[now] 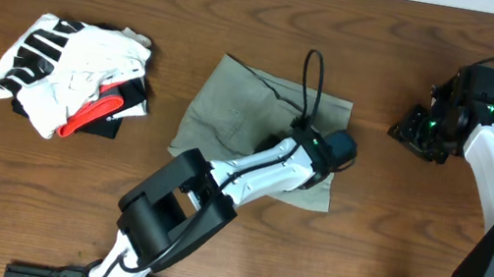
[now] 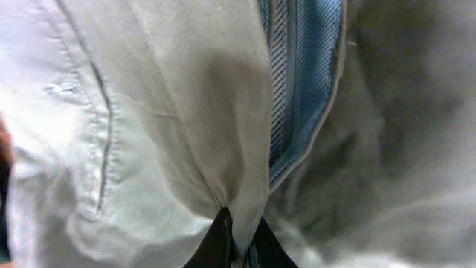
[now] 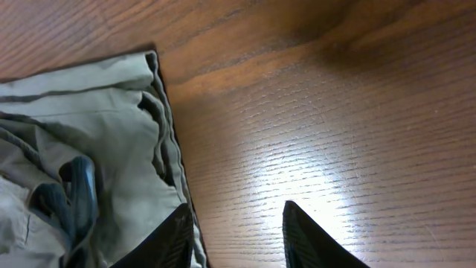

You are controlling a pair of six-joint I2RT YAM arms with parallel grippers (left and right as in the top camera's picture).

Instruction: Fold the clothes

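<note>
My left end effector (image 2: 236,240) is clenched on a fold of the shorts (image 1: 231,116), which lie in the middle of the surface (image 1: 379,249) — soft, limp cloth, I judge, best pinched at the firmer waistband (image 2: 297,74) — while my right end effector (image 3: 236,234) hangs released near them.

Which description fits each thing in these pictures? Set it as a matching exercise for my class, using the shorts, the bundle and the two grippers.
Things
1. shorts
2. bundle
3. left gripper
4. right gripper

Descriptions
A. open above the bare table
B. white, with black stripes and red trim
C. pale khaki, with a blue lining
D. shut on a fold of cloth

Pairs: 1-C, 2-B, 3-D, 4-A
</note>
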